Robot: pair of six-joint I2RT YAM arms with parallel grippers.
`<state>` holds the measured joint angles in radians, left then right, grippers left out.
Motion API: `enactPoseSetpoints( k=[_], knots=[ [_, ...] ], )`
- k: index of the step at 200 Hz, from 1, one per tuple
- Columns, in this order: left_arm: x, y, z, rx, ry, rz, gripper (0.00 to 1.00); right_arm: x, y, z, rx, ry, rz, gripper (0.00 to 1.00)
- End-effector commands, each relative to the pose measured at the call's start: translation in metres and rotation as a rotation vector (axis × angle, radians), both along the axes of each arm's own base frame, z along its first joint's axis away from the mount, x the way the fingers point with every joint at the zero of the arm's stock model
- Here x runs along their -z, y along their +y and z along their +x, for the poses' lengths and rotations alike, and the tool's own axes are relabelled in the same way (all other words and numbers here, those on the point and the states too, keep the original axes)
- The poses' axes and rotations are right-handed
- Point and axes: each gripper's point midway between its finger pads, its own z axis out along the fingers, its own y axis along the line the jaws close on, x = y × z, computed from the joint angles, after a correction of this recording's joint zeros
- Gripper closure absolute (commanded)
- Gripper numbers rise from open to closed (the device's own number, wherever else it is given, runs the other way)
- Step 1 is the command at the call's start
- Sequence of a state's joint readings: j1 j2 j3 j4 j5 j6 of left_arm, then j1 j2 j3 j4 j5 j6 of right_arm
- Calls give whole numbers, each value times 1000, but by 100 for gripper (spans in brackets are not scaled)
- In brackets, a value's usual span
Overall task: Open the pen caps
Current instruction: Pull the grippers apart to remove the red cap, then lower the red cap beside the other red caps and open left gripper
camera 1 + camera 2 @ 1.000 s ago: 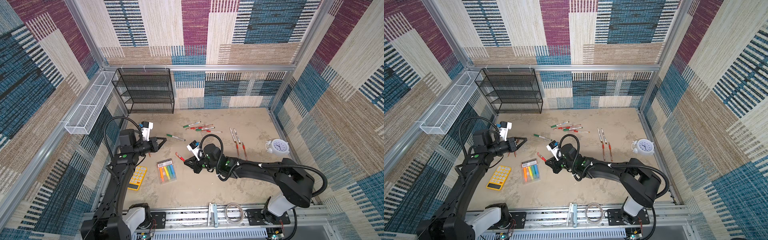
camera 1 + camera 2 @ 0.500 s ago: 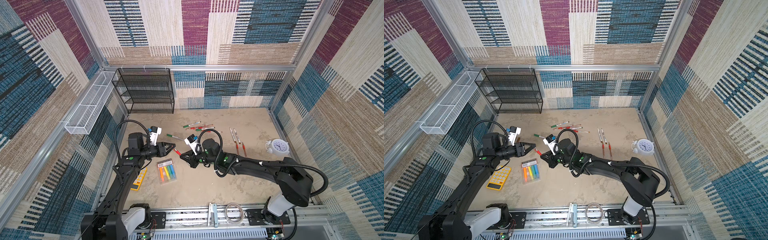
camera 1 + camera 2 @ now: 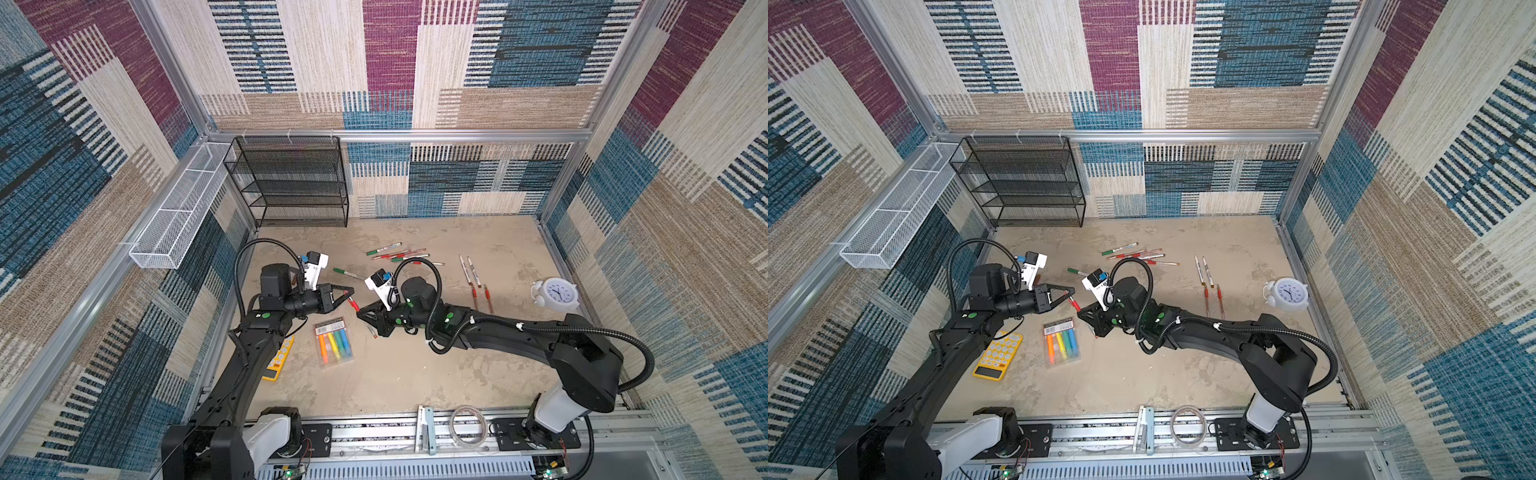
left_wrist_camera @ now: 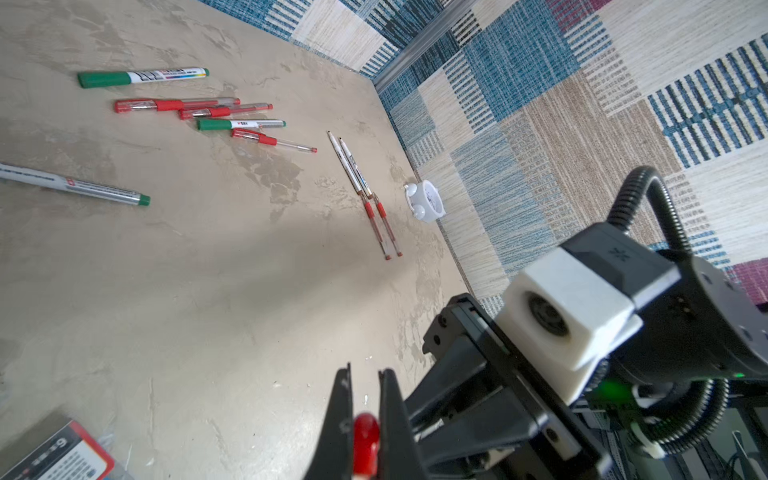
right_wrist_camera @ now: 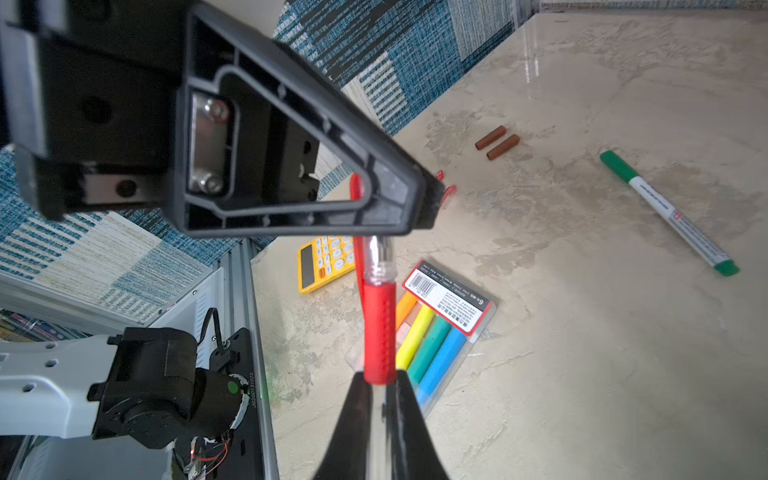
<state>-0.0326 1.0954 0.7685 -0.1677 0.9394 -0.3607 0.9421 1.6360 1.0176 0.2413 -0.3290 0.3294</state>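
Left hand [image 4: 365,372] clamped on the small red plastic cap [image 4: 366,432], my right hand [image 5: 380,379] at its four o'clock clamped on the clear red-gripped pen [image 5: 378,324], braced for pulling them apart.

I've got red pen [image 5: 378,328] held mid-air, red cap [image 4: 365,432] at its tip end. Two brown caps [image 5: 496,142] lie loose side by side; green-capped marker [image 5: 665,212] flat nearby.
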Motion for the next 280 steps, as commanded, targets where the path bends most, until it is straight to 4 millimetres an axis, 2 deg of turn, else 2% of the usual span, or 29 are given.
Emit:
enactPoseSetpoints(
  k=[1,34,83,126,166,186,214,250,280],
  knots=[
    [0,7,7,-39,-50,45,100,-2,1,2,3,-11,12,100],
    [-3,12,10,-59,-51,53,100,12,-13,-5,23,7,9,100],
    [-16,29,22,-130,-57,56,100,58,-40,-19,58,80,-80,100],
    [-16,37,29,-168,-47,57,100,53,-49,-21,74,60,-78,100],
    [-8,53,36,-222,-61,157,100,43,-54,-17,98,25,-88,100],
    [7,67,45,-261,-51,277,100,42,-63,-11,145,13,-92,100],
    [48,93,58,-315,55,460,100,38,-79,-1,234,13,-118,100],
    [95,107,65,-274,184,597,100,46,-115,17,393,56,-167,100],
    [121,119,71,-256,257,683,100,48,-144,20,466,65,-166,100]
  ],
)
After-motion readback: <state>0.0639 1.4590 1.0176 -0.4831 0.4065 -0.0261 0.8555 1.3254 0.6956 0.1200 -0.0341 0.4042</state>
